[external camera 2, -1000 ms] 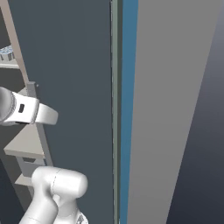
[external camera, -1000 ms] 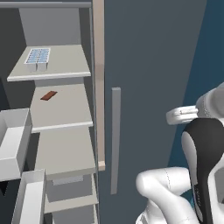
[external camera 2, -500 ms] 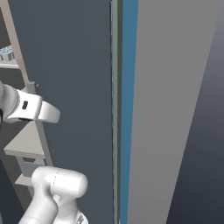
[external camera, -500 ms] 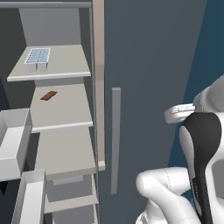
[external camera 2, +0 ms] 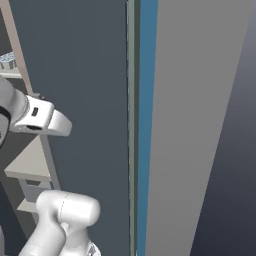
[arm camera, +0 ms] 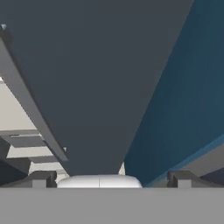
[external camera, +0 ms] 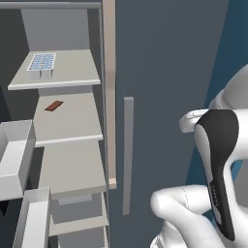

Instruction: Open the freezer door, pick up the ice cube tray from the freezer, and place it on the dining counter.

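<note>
The freezer (external camera: 72,121) stands open, with pale shelves between dark grey side walls. On its top shelf lies the ice cube tray (external camera: 42,62), white with pale blue cubes; its corner also shows in the right base view (external camera 2: 7,60). The freezer door is swung out to the left, and its white bins (external camera: 14,155) show at the lower left. My gripper (arm camera: 111,179) is open with nothing between its fingertips (arm camera: 41,178). It faces the plain grey door (arm camera: 96,78), well to the right of the tray. The dining counter is out of view.
A small flat brown bar (external camera: 54,105) lies on the second shelf. The plain grey door (external camera: 164,72) with its vertical bar handle (external camera: 128,155) stands right of the freezer. A blue wall (arm camera: 183,96) and a tall grey panel (external camera 2: 200,125) lie further right. My arm (external camera: 218,169) is at the lower right.
The arm's dark link has swung a little left and up in the left base view, and the hand has edged slightly. The tray and the doors have not moved.
</note>
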Robot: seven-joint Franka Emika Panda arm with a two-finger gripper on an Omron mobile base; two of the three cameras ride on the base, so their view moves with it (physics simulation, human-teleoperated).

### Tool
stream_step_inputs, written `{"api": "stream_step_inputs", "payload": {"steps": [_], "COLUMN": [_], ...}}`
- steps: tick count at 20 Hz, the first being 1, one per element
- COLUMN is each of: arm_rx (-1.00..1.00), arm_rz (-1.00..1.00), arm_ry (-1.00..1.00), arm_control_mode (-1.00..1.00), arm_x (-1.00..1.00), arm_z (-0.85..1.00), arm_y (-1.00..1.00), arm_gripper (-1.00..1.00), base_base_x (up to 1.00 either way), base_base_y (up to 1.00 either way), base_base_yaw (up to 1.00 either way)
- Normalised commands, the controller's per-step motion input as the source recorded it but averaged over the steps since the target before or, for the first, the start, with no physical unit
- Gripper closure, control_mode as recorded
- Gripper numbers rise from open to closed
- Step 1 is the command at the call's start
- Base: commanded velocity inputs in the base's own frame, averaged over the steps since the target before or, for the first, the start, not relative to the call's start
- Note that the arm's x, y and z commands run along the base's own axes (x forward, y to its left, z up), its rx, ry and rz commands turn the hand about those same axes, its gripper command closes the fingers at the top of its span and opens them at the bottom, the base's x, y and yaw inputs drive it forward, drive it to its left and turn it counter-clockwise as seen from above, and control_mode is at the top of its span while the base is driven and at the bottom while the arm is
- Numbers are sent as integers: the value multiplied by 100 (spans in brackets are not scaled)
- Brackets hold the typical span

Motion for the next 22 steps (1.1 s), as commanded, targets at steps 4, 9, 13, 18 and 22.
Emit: {"api": "stream_step_inputs", "payload": {"steps": [4,9,13,18,22], "arm_rx": [2,3,2,1,0], "arm_rz": [0,0,0,0,0], "arm_ry": [8,6,5,2,0], "arm_control_mode": [-100,-100,-100,-100,-100], "arm_x": [0,0,0,0,0], "arm_z": [0,0,0,0,0], "arm_y": [0,0,0,0,0], "arm_gripper": [-100,-100,-100,-100,-100], "base_base_x": [0,0,0,0,0], "base_base_y": [0,0,0,0,0], "base_base_yaw": [0,0,0,0,0]}}
